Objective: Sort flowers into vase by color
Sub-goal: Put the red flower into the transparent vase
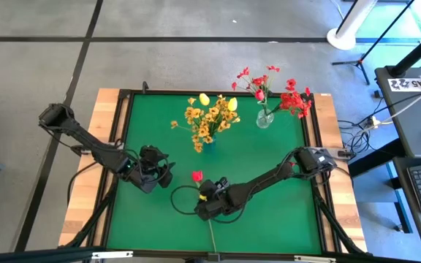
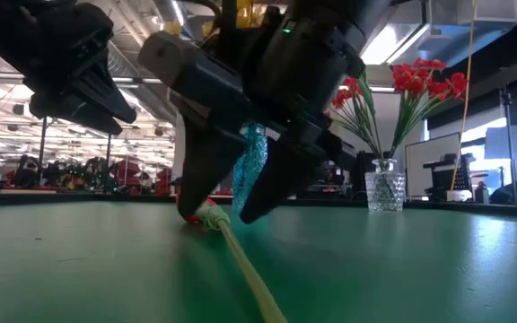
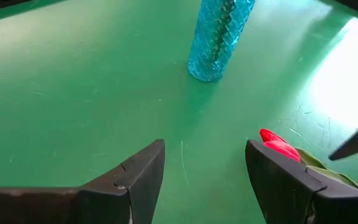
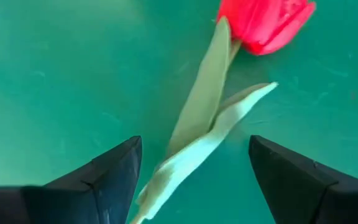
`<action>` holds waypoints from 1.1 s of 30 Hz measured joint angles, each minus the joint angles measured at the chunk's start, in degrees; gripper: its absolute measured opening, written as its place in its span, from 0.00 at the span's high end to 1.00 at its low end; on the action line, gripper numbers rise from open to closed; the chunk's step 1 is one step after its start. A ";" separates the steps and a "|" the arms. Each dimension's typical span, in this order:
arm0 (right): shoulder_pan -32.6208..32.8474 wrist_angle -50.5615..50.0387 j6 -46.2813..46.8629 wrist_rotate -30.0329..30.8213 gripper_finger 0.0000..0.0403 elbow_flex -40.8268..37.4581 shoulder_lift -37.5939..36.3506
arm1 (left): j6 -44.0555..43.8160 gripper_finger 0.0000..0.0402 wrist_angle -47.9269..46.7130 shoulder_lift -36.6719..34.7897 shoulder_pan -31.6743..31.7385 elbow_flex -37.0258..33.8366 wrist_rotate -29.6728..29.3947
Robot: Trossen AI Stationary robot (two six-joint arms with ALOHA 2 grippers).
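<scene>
Most of the sorting looked done: the yellow flowers (image 1: pixel 210 117) stood in the blue vase (image 1: pixel 208 143) and the red flowers (image 1: pixel 280 93) in the clear vase (image 1: pixel 264 118), both well beyond the end effectors. One red tulip (image 1: pixel 196 176) lay flat on the green table (image 1: pixel 152 226), its stem (image 1: pixel 211 235) trailing back under the right arm. The right end effector (image 4: pixel 194 180) was low over it, fingers apart with the tulip's leaves between them and the bloom just ahead; nothing was clamped. The left end effector (image 3: pixel 205 180) waited just beside, fingers also apart and empty, the bloom well below the fingertips. Only the low view showed how close the right fingers sat to the table, possibly touching it. The right wrist view alone showed the leaves centred in the gap.
</scene>
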 joint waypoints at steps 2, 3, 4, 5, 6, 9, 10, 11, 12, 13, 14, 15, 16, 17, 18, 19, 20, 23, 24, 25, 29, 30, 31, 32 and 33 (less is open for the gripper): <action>0.00 0.73 -0.12 -0.17 0.26 -0.11 0.38 | 0.00 0.46 -0.28 0.00 0.00 0.00 0.02; 0.00 -0.36 -0.14 -0.29 0.26 -0.22 0.46 | 0.00 0.46 -0.23 0.00 0.00 0.00 -0.04; 0.00 -0.86 -0.19 -0.30 0.26 -0.32 0.53 | 0.00 0.46 -0.21 0.00 -0.02 0.00 -0.04; 0.00 -0.90 -0.19 -0.63 0.27 -0.29 0.55 | 0.02 0.46 -0.24 0.00 0.00 0.00 -0.03; 0.00 -1.38 -0.19 -1.08 0.27 -0.24 0.53 | 0.01 0.46 -0.23 0.00 -0.01 0.00 -0.02; 0.00 -3.20 -0.38 -1.61 0.31 -0.19 0.52 | -0.01 0.46 -0.23 0.00 -0.02 0.00 -0.02; 0.04 -4.06 -0.58 -1.71 0.34 -0.17 0.50 | 0.00 0.46 -0.19 0.00 -0.02 0.00 -0.03; 0.09 -4.73 -0.87 -1.79 0.38 -0.17 0.50 | -0.02 0.46 -0.17 0.00 -0.02 0.00 -0.04; 0.09 -5.33 -1.60 -2.17 0.42 -0.17 0.46 | -0.02 0.46 -0.20 0.00 -0.02 0.00 -0.02; 0.09 -5.80 -2.29 -2.72 0.47 -0.17 0.43 | -0.07 0.46 -0.17 0.00 -0.02 0.00 -0.02; 0.06 -6.23 -3.15 -3.43 0.52 -0.17 0.35 | -0.09 0.46 -0.15 0.00 -0.02 0.00 -0.04; -0.02 -6.58 -3.82 -4.36 0.58 -0.15 0.31 | -0.11 0.46 -0.15 0.00 -0.02 0.00 -0.03; -0.09 -6.82 -4.85 -4.87 0.63 -0.15 0.29 | -0.19 0.46 -0.17 0.00 -0.02 0.00 -0.02; -0.11 -6.94 -5.63 -5.20 0.69 -0.15 0.28 | -0.25 0.46 -0.16 0.00 -0.02 0.00 -0.02; -0.11 -7.02 -6.66 -5.54 0.75 -0.15 0.19 | -0.29 0.46 -0.13 0.00 -0.02 0.00 -0.02; -0.11 -7.09 -7.70 -5.87 0.81 -0.15 0.04 | -0.32 0.46 -0.15 0.00 -0.02 0.00 -0.02; -0.11 -7.09 -8.89 -6.17 0.87 -0.17 -0.10 | -0.35 0.46 -0.15 0.00 -0.02 0.00 -0.02; -0.06 -7.64 -13.89 -7.08 0.97 0.56 -0.44 | -0.37 0.46 -0.15 0.00 -0.02 0.00 -0.02; 0.00 -7.82 -15.10 -7.61 0.96 0.91 -0.57 | -0.37 0.46 -0.15 0.00 -0.02 0.00 -0.02; 0.07 -7.95 -15.89 -7.83 0.95 1.60 -0.59 | -0.37 0.46 -0.15 0.00 -0.02 0.00 -0.02; 1.32 -8.29 -20.14 -4.24 0.97 4.24 -2.11 | -0.37 0.46 -0.15 0.00 -0.02 0.00 0.01; 1.75 -7.83 -21.11 -2.22 0.98 4.57 -2.92 | -0.36 0.46 -0.17 0.00 -0.02 0.00 0.26; 2.48 -7.97 -21.80 0.45 0.98 4.57 -3.82 | -0.35 0.46 -0.17 0.00 -0.02 0.00 0.55; 3.17 -8.52 -22.52 3.37 0.97 4.57 -4.68 | -0.35 0.46 -0.26 0.00 -0.02 0.00 0.57; 3.87 -8.66 -23.16 6.39 0.97 4.55 -5.59 | -0.37 0.46 -0.28 0.00 -0.03 0.00 0.57</action>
